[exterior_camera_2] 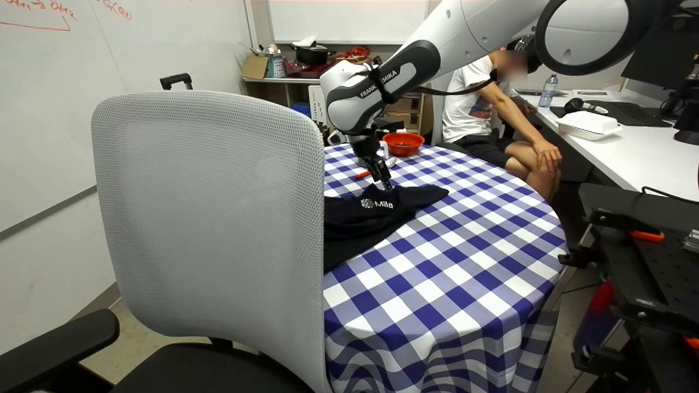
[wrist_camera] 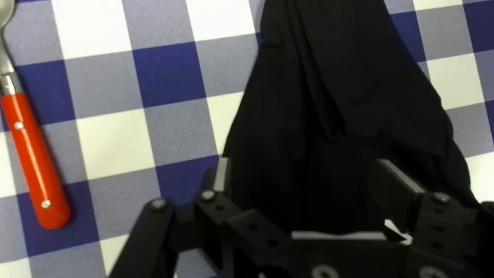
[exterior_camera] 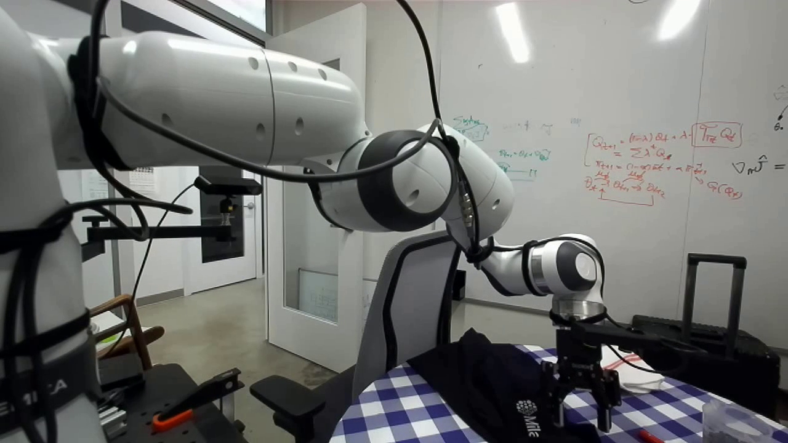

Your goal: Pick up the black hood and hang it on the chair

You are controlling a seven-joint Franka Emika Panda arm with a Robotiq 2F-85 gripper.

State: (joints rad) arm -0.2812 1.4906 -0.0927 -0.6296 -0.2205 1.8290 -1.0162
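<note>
Loosely rumpled, the black cloth hood point(exterior_camera: 492, 375) lies under the wide-spread claw point(exterior_camera: 582, 423), near the curved, mesh-backed chair point(exterior_camera_2: 218, 218)

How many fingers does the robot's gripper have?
2. In the wrist view, one finger is at the picture's left, by the edge of the black hoodie; the other finger at the right, over its fabric. None looks hidden.

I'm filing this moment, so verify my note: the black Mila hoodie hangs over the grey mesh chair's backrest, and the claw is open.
Wrong on one point: the black Mila hoodie does not hang over the grey mesh chair's backrest; it lies on the checked tablecloth, as both exterior views show. The claw is indeed open, as the wrist view shows.
</note>
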